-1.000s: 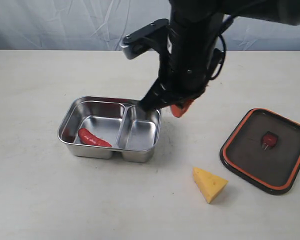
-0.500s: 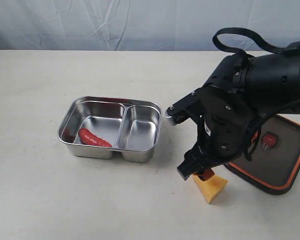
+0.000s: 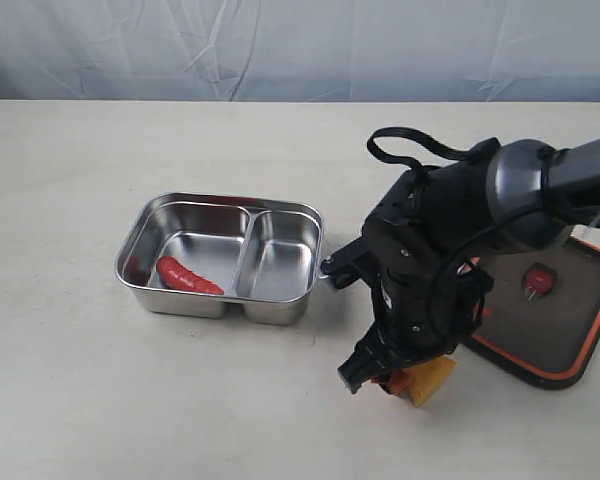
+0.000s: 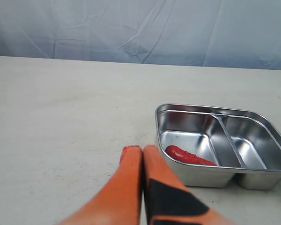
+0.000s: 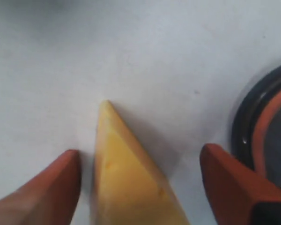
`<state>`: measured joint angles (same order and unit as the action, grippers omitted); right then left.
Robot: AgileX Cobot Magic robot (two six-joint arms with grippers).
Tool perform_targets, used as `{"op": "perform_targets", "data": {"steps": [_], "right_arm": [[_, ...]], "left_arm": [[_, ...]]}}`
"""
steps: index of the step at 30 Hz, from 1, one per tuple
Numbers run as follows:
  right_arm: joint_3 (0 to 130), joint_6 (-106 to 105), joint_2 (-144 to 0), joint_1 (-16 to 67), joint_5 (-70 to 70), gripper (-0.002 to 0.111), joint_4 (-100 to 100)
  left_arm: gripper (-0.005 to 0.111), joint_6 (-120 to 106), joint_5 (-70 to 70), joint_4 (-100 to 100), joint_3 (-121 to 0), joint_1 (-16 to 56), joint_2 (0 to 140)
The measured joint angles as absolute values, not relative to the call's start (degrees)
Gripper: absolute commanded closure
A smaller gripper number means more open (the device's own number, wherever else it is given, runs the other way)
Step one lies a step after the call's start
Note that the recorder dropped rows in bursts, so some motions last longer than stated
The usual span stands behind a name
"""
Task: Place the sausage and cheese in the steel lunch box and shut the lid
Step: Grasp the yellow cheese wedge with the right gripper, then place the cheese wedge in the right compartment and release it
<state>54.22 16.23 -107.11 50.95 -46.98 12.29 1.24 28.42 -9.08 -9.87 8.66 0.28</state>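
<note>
The steel lunch box [image 3: 280, 268] stands left of centre with the red sausage [image 3: 188, 275] lying in its larger compartment. The yellow cheese [image 3: 432, 376] rests on the table to the box's right, half hidden under my right arm. My right gripper [image 3: 400, 380] is down at table level, open, one orange finger on each side of the wedge [image 5: 126, 183] without squeezing it. The dark lid [image 3: 565, 315] lies flat at the far right. My left gripper [image 4: 141, 151] is shut and empty, well above the table beside the lunch box [image 4: 201, 176] and sausage [image 4: 189, 157].
The lid's orange-rimmed edge [image 5: 269, 126] sits close beside one finger of my right gripper [image 5: 140, 154]. A grey cloth backdrop [image 3: 280, 45] runs along the table's far edge. Bare tabletop [image 3: 70, 380] spreads left of and in front of the box.
My right arm swung from above the box across to the cheese and came down over it. Its jaws went from shut to wide open and now straddle the wedge.
</note>
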Motion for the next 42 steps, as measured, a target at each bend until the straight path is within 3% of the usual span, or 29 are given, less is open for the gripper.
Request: {"op": "perform_targets", "data": {"steps": [4,21,32,42], "right_arm": [[54.54,15.49,-107.73,51.06,-47.15,0.108,10.42],[57.35,13.25,-100.49,51.06,-51.55,0.107,11.26],[64.39,13.25,-99.38,51.06,-23.64,0.107,9.41],[69.47,13.25,-109.74,51.06,-21.60,0.107,7.31]], "left_arm": [[0.107,1.24,28.42,-9.08,-9.87,8.66,0.28],[0.107,1.24,28.42,-9.08,-9.87,8.66,0.28],[0.107,1.24,28.42,-9.08,-9.87,8.66,0.28],[0.107,1.24,28.42,-9.08,-9.87,8.66,0.28]]}}
